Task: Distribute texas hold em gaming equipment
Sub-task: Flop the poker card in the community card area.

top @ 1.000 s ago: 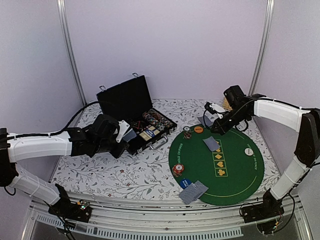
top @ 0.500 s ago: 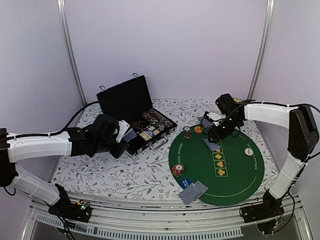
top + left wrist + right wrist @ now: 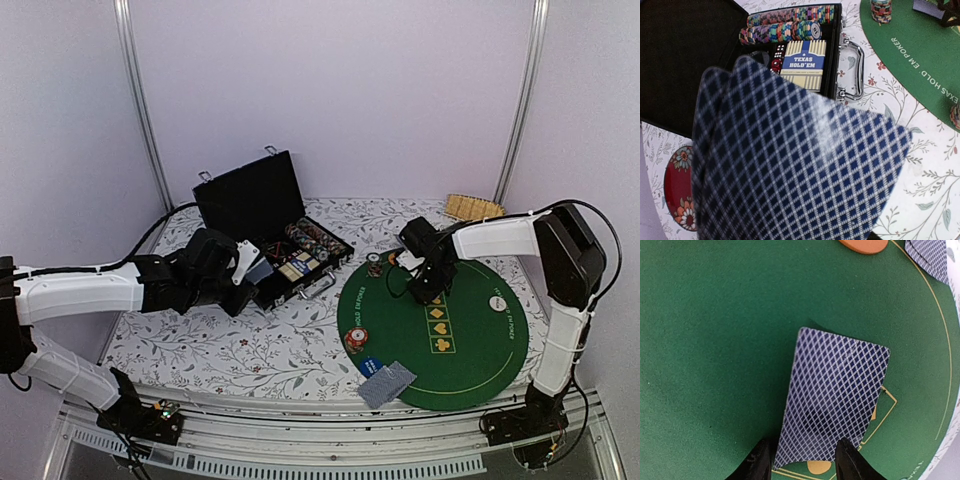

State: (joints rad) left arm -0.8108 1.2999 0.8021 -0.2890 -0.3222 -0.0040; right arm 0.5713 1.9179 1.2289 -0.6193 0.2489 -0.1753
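My left gripper point(image 3: 238, 268) hovers in front of the case, shut on a fan of playing cards point(image 3: 790, 165). Their blue diamond backs fill the left wrist view and hide the fingers. On the green mat point(image 3: 470, 340) my right gripper point(image 3: 425, 287) is down at a single face-down card point(image 3: 840, 395). Its fingertips point(image 3: 762, 460) are closing at the card's near end. An orange button point(image 3: 864, 244) and more cards point(image 3: 929, 257) lie beyond. Chip stacks point(image 3: 374, 268) point(image 3: 356, 338), a blue button point(image 3: 371, 364) and a white button point(image 3: 497, 301) rest on the mat.
The open black case point(image 3: 262, 210) holds rows of chips point(image 3: 785, 30) and a Texas Hold'em box point(image 3: 804, 62). A dark-red dish point(image 3: 677, 200) sits near the left gripper. A few cards point(image 3: 386, 382) overhang the mat's front edge. A wicker basket point(image 3: 473, 207) stands at the back right.
My right gripper has swung from the back right down to the card on the mat and now has its fingers at the near end of it. The left arm has not moved.
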